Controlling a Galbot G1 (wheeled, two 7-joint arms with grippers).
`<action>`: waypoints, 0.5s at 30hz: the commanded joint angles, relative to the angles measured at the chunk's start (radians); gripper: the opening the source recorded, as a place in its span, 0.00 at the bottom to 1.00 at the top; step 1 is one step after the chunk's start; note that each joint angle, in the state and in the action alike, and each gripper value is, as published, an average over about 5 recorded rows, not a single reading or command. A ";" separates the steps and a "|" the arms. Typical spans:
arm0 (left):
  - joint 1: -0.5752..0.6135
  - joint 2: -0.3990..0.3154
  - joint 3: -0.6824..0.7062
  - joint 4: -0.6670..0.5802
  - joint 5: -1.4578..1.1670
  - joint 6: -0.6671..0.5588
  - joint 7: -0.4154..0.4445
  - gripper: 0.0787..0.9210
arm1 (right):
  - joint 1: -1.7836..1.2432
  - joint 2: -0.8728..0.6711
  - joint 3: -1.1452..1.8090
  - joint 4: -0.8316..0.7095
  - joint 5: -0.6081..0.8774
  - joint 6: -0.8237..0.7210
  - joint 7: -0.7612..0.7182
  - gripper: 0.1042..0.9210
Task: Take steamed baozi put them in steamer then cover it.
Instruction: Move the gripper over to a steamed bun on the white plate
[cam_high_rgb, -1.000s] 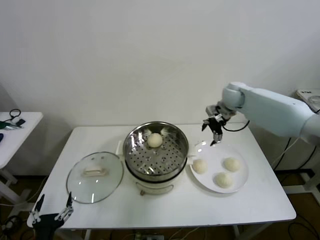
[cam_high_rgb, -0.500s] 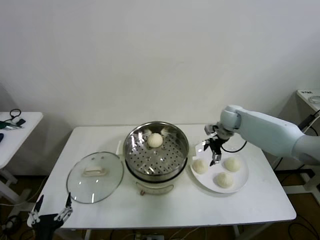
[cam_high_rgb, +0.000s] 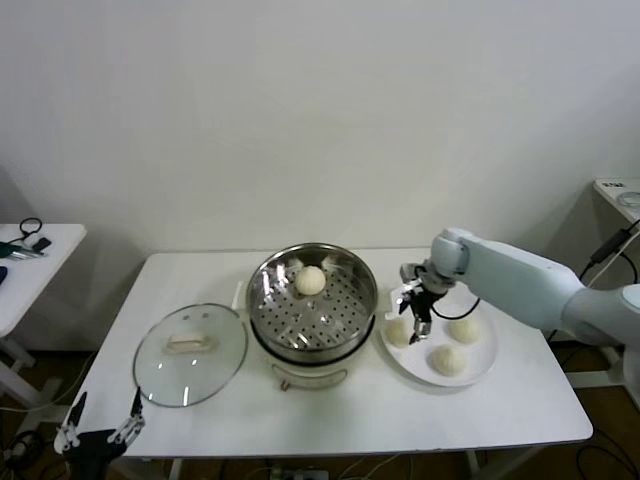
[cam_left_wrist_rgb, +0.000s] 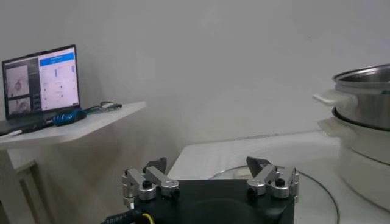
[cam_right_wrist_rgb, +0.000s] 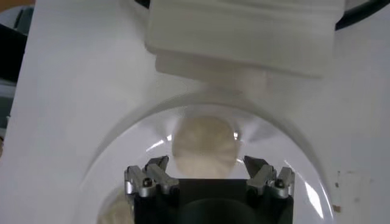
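Shiny metal makes up the steamer (cam_high_rgb: 312, 304), a round pot on a cream base. It sits to the left of the right gripper (cam_high_rgb: 413, 317), close by. Inside it is a tray full of little holes, and one baozi in the steamer (cam_high_rgb: 310, 280) rests toward the back of that tray.

The right gripper hangs low over a white plate (cam_high_rgb: 484, 362). Its fingers are spread apart and hold nothing. The nearest baozi (cam_high_rgb: 399, 333) lies right under them. In the right wrist view this bun (cam_right_wrist_rgb: 203, 147) shows between the two open fingers, but I cannot tell if they touch it. Two more buns lie on the same plate, on the gripper's right: one back baozi (cam_high_rgb: 464, 329) and one front baozi (cam_high_rgb: 448, 360). The cream side of the steamer base (cam_right_wrist_rgb: 241, 38) shows just past the plate rim in the right wrist view.

The cover (cam_high_rgb: 190, 353), a clear glass lid with a cream handle, lies flat on the white table (cam_high_rgb: 520, 410), far to the left of the right gripper, on the other side of the steamer.

The left gripper (cam_high_rgb: 100, 432) waits well above the table top, by the front left corner of the table, fingers spread apart and holding nothing. Past it, the left wrist view shows a side table with a laptop (cam_left_wrist_rgb: 41, 85).
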 joint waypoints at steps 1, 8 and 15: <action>-0.002 0.000 -0.003 0.002 -0.001 0.000 0.000 0.88 | -0.026 0.020 0.020 -0.023 -0.010 -0.004 0.002 0.88; -0.004 0.003 -0.011 0.005 -0.007 0.000 0.000 0.88 | -0.028 0.026 0.012 -0.031 -0.010 0.001 -0.004 0.88; -0.006 0.001 -0.007 0.005 -0.005 0.000 0.000 0.88 | -0.025 0.023 0.014 -0.032 -0.013 0.008 -0.010 0.76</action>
